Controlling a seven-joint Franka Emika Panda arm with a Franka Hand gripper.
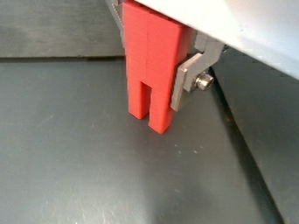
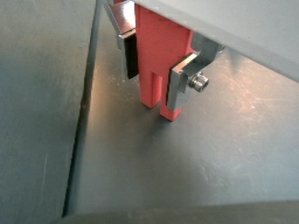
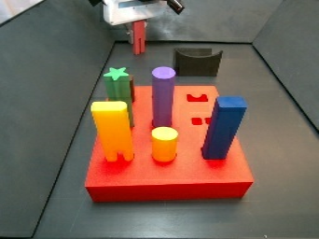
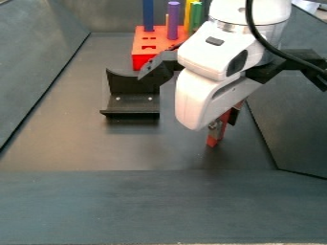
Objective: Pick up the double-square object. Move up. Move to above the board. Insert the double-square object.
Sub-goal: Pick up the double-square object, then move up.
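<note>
My gripper (image 1: 153, 77) is shut on the double-square object (image 1: 149, 52), a slim red post with a slot in its lower end. Silver fingers (image 2: 184, 83) clamp it on both sides in both wrist views (image 2: 156, 70). The post hangs upright with its lower end at or just above the dark floor; I cannot tell if it touches. In a side view the gripper (image 3: 138, 28) holds the post (image 3: 140, 39) far behind the board (image 3: 169, 177), beside the left wall. In a side view the post (image 4: 219, 131) shows below the white wrist, with the board (image 4: 144, 43) far back.
Board carries a yellow-orange post (image 3: 111, 131), green star peg (image 3: 118, 84), purple cylinder (image 3: 163, 93), yellow cylinder (image 3: 165, 145) and blue post (image 3: 225, 126); open holes (image 3: 197, 97) sit at its far right. The dark fixture (image 3: 197, 61) stands behind the board. Grey walls bound the floor.
</note>
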